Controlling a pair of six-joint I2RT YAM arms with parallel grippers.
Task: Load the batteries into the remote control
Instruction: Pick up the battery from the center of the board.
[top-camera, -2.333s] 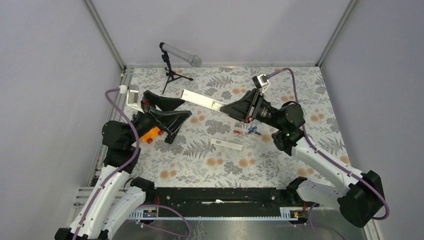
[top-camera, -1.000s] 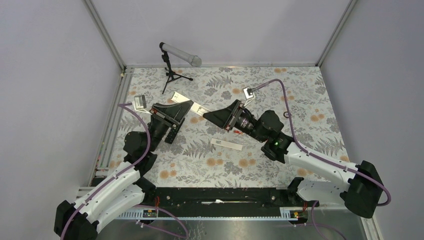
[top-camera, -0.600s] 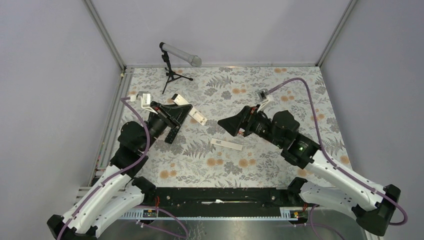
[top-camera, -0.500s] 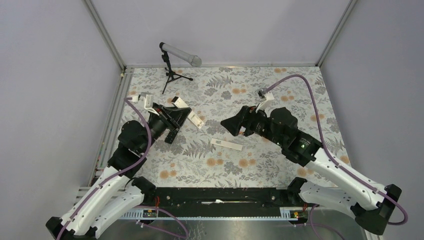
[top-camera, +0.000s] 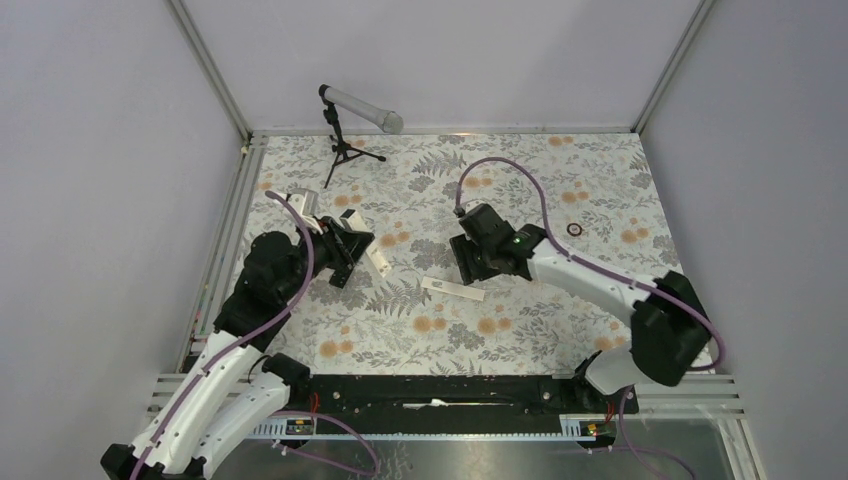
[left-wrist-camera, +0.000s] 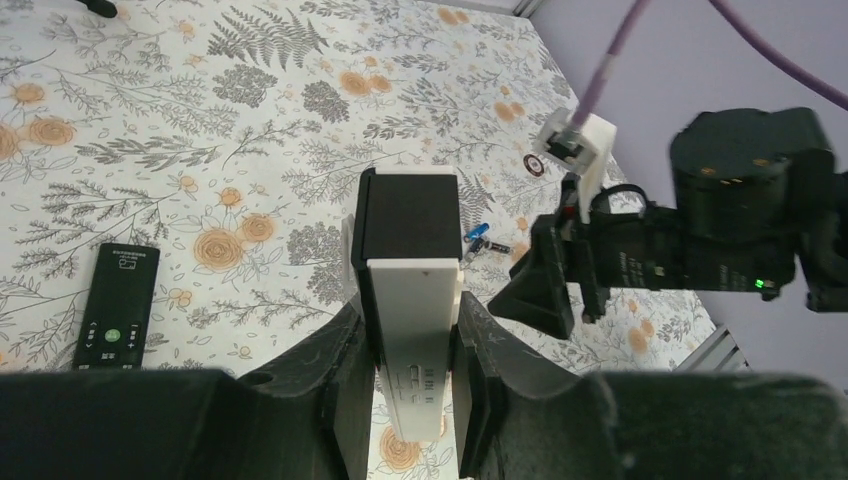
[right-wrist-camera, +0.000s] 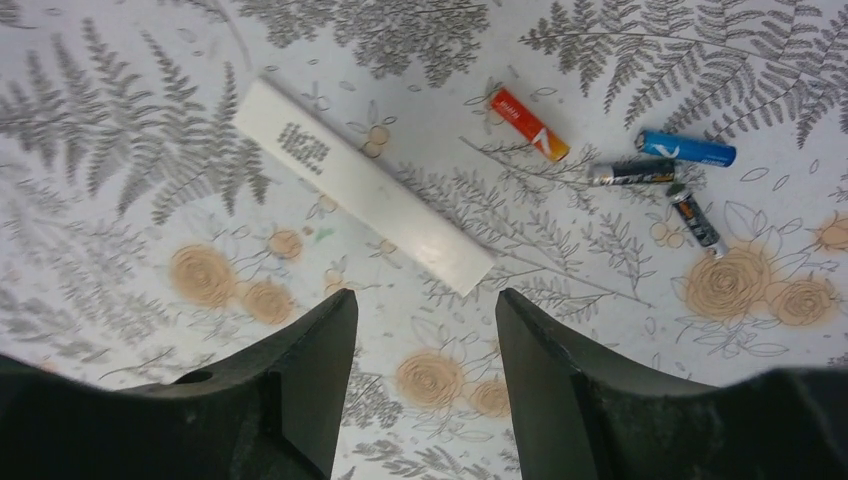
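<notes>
My left gripper (left-wrist-camera: 412, 335) is shut on a white remote control (left-wrist-camera: 415, 340), which is held off the table and has a black section at its far end. From above, the remote (top-camera: 377, 258) sticks out of the left gripper (top-camera: 352, 245) towards the middle. My right gripper (right-wrist-camera: 425, 310) is open with nothing between its fingers, and it hangs over the table. Beyond its tips lie a flat white battery cover (right-wrist-camera: 362, 185), a red battery (right-wrist-camera: 528, 125), a blue battery (right-wrist-camera: 686, 148) and two dark batteries (right-wrist-camera: 628, 173). In the top view the right gripper (top-camera: 468, 262) hides the batteries; the cover (top-camera: 452, 289) shows below it.
A black remote (left-wrist-camera: 118, 318) lies on the floral cloth left of the held one. A microphone on a small tripod (top-camera: 350, 110) stands at the back left. A small dark ring (top-camera: 574, 229) lies at the right. Metal frame rails border the table.
The right gripper has drawn back from the white remote's far end and turned down over the cover and batteries. The left arm has gripped the remote and lowered it.
</notes>
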